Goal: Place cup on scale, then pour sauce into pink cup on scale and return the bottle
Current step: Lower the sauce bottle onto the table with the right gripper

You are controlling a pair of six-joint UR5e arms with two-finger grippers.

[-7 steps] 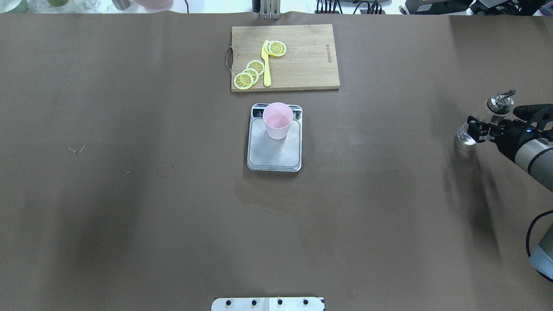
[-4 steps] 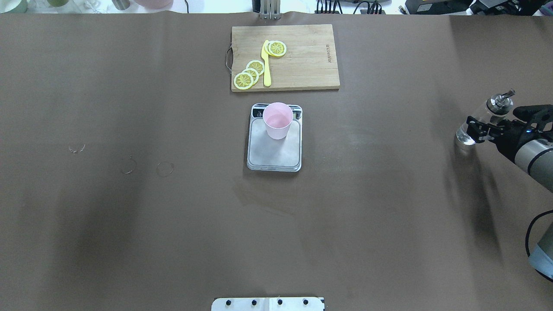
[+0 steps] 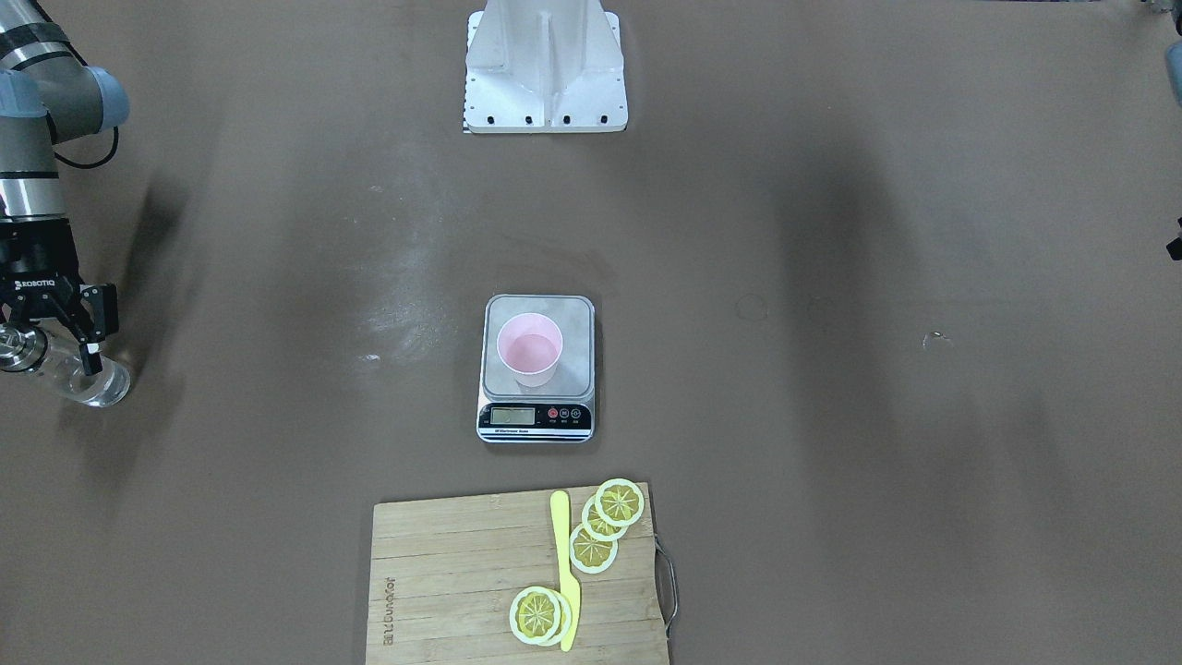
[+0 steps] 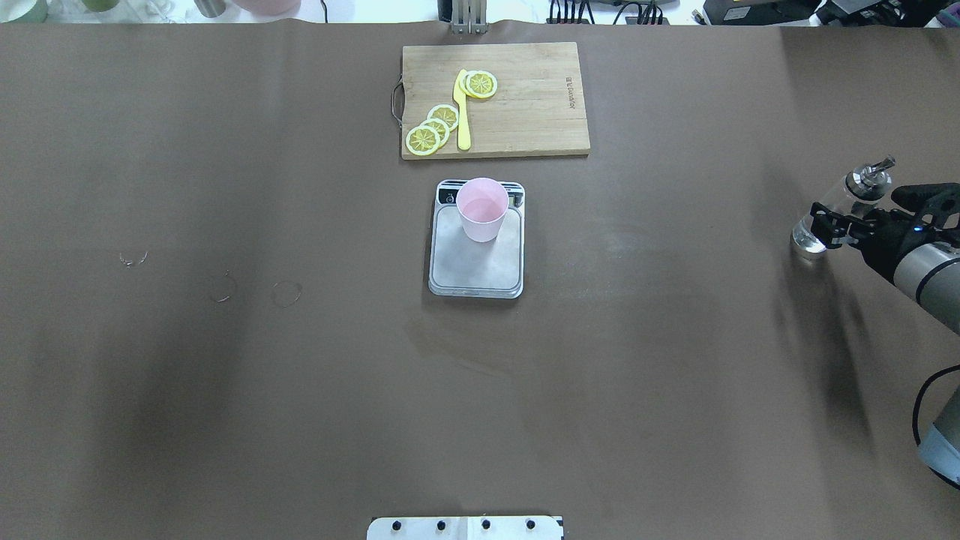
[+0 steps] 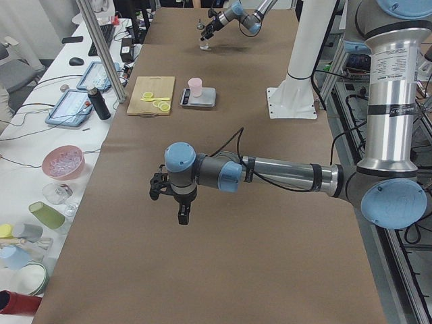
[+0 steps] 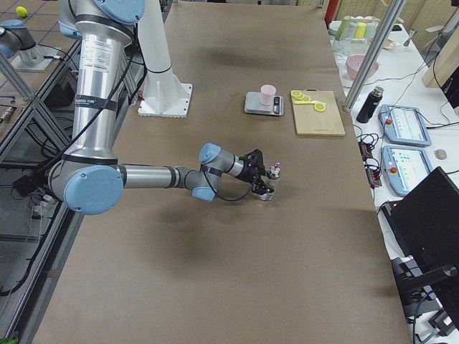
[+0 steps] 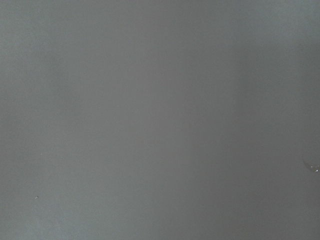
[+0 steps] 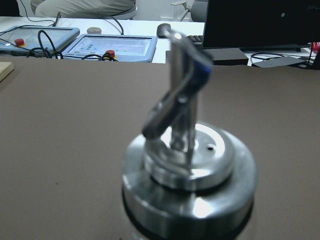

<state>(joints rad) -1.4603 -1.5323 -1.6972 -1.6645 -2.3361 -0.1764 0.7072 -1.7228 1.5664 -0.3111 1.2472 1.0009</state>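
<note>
Out at the left our left pincer (image 5: pixel 177 202) hangs over the counter (image 4: pixel 225 390); we cannot tell how wide it stands. In the middle the cup (image 4: pixel 481 208) sits on the scale (image 4: pixel 475 264). At the right our right pincer (image 4: pixel 825 225), clamped on the upright bottle (image 4: pixel 805 241), has sunk slightly toward the counter, so we judge that only the release remains.
</note>
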